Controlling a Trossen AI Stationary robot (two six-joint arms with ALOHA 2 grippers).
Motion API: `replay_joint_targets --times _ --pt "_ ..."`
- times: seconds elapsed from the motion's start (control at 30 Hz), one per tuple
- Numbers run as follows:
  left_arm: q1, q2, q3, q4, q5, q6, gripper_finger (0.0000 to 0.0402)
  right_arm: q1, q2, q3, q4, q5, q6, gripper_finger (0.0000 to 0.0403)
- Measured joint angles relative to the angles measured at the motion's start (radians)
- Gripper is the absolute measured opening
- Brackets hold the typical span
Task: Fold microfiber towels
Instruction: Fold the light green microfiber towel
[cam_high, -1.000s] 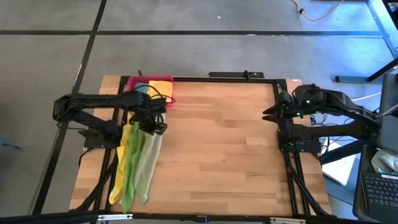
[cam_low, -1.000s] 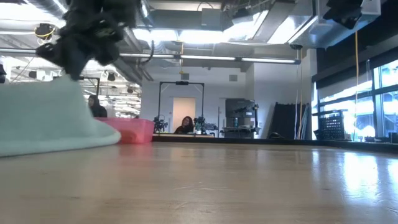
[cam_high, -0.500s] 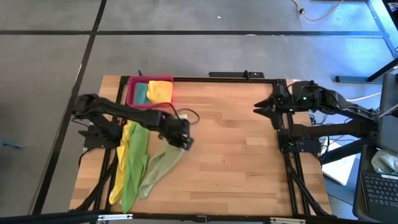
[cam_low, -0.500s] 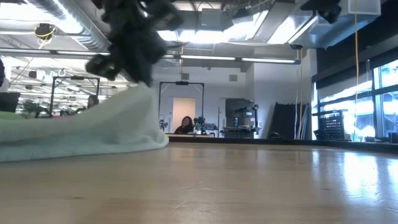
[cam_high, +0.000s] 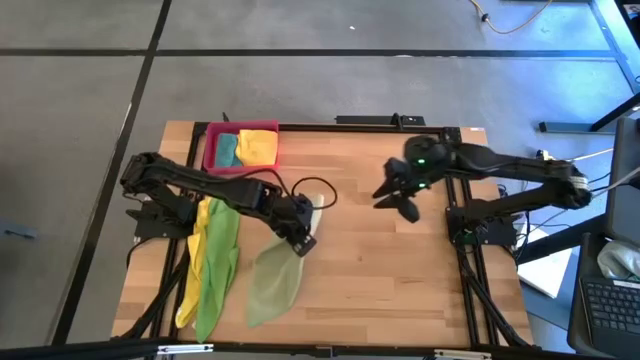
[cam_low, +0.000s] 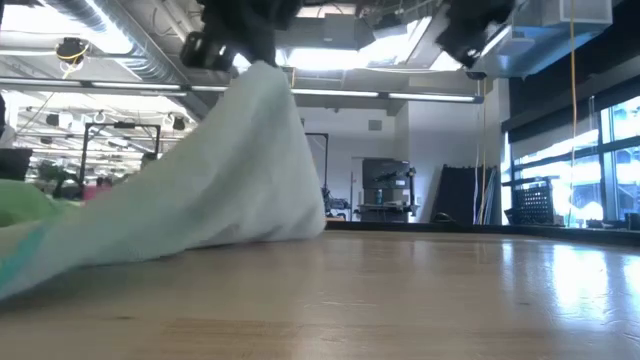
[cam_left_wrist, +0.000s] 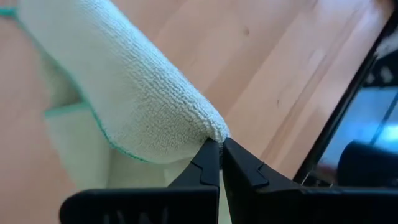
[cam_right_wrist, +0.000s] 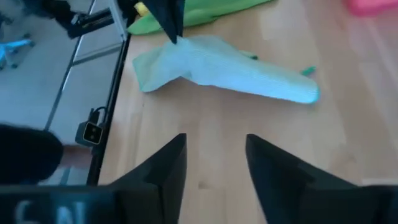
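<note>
Wooden table (cam_high: 370, 260) — pale olive-green towel (cam_high: 272, 285) pinched in left gripper (cam_high: 303, 240), trailing down.

My left gripper (cam_high: 303, 238) sits near the table's (cam_high: 380, 280) middle, pinching a corner of one towel (cam_high: 272, 285) that trails from it toward the near edge. Two more towels (cam_high: 212, 262) lie side by side along the left edge. The tray (cam_high: 211, 152) sits at the far left corner with two folded towels (cam_high: 246, 148) inside. My right gripper (cam_high: 393, 196) hovers right of centre, fingers parted.
</note>
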Motion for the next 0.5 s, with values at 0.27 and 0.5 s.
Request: replay_joint_targets --times 0.27,0.5 --pt "-0.05 -0.027 0.115 -0.102 -0.019 0.144 0.0 0.013 0.232 0.0 0.31 0.042 -0.008 0.027" --pt "-0.045 -0.01 0.118 -0.051 -0.019 0.166 0.0 0.015 0.413 0.0 0.468 0.063 0.004 0.0288"
